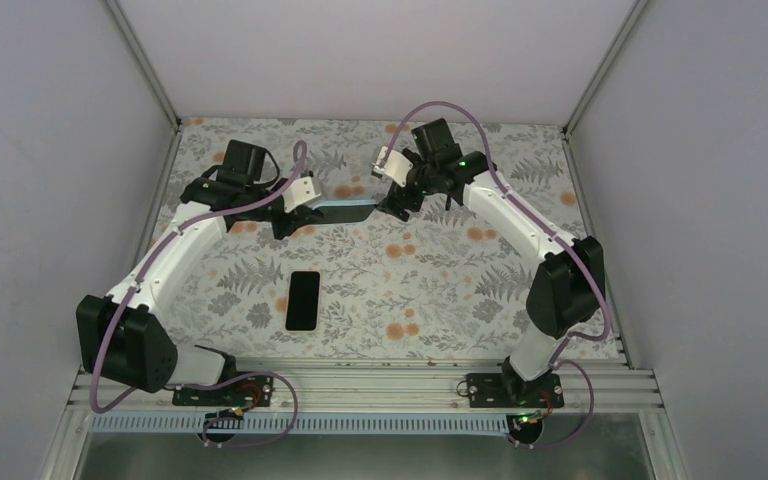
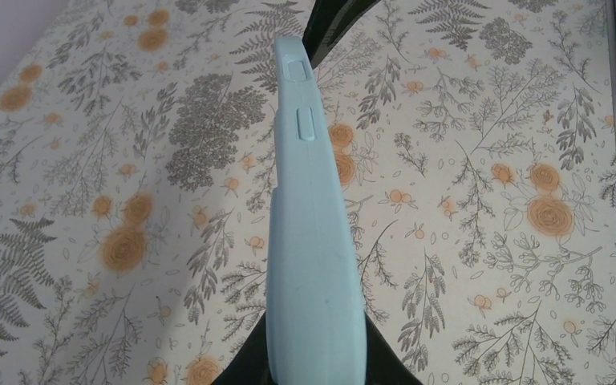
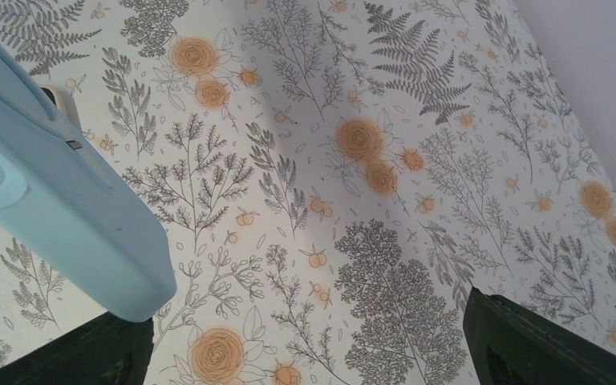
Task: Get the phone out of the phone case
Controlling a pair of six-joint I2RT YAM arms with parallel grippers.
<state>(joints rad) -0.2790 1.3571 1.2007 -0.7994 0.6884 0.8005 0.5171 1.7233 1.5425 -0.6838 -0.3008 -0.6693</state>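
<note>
The black phone [image 1: 302,299] lies flat on the floral table, screen up, left of the middle, toward the near edge, out of its case. The light blue phone case [image 1: 345,212] is held off the table at the back. My left gripper [image 1: 295,215] is shut on its left end; in the left wrist view the case [image 2: 309,241] runs away from the gripper [image 2: 313,370], edge-on with its side buttons showing. My right gripper [image 1: 397,207] is open at the case's right end. In the right wrist view the case's end [image 3: 56,200] hangs over the left finger [image 3: 88,353], with nothing between the jaws of the right gripper [image 3: 309,345].
The floral table cover [image 1: 440,290] is walled by white panels on three sides. A metal rail [image 1: 360,385] with the arm bases runs along the near edge. The phone lies between the two arms.
</note>
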